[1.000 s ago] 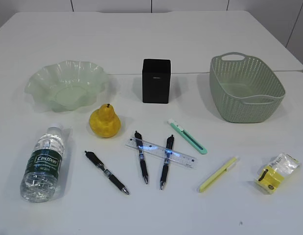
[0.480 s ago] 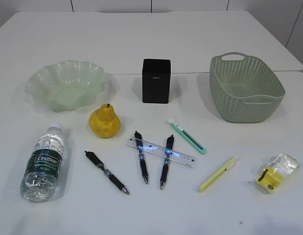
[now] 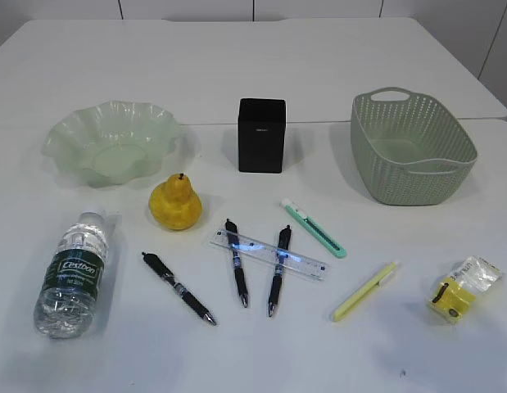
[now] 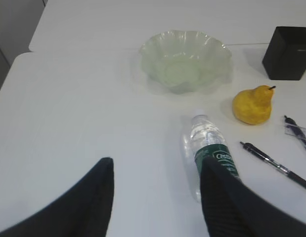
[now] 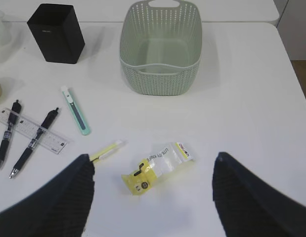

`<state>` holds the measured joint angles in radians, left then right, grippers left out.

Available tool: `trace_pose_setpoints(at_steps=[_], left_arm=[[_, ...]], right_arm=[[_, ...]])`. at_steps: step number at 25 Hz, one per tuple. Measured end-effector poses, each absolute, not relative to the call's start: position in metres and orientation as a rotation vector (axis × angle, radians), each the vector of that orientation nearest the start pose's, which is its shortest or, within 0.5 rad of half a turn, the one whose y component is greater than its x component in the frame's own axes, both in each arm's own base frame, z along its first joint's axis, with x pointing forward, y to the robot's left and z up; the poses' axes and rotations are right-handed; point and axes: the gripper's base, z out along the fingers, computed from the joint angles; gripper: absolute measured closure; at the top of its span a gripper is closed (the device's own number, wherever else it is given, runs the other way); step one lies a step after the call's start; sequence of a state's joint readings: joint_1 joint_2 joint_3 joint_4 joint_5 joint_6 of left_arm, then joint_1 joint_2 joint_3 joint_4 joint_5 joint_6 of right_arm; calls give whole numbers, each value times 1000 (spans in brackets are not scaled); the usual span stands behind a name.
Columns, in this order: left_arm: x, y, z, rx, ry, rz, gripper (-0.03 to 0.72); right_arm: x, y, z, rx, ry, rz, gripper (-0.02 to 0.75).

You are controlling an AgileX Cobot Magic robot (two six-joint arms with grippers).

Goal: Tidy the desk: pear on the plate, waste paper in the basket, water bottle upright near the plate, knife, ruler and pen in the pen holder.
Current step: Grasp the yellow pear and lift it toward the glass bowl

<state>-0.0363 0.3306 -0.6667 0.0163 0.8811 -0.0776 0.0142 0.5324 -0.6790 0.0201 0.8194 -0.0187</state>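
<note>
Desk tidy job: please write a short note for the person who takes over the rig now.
Left gripper: open, empty, above the table near the lying water bottle.
Right gripper: open, empty, in the air short of the waste paper.
Pear stands on the table in front of the plate. Knife, ruler and pens lie in front of the pen holder; the ruler rests across two pens. Basket is empty.
Done: nothing.
Left: every step.

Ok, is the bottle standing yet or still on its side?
On its side. The bottle lies flat on the table, cap towards the plate, label facing up.
</note>
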Motion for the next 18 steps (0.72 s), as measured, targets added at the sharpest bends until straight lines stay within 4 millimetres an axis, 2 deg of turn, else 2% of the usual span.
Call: trace_pose_setpoints(at_steps=[4, 8, 12, 18], left_arm=[[77, 1, 346, -29, 2107, 4, 293], [106, -2, 352, 5, 2169, 4, 293], [134, -13, 358, 115, 2211, -5, 293], [186, -42, 371, 267, 2282, -27, 293]], right_arm=[[107, 3, 336, -28, 2182, 26, 184], [128, 3, 335, -31, 2266, 25, 184], [147, 4, 331, -34, 2383, 27, 184], [175, 5, 323, -53, 2508, 29, 184]])
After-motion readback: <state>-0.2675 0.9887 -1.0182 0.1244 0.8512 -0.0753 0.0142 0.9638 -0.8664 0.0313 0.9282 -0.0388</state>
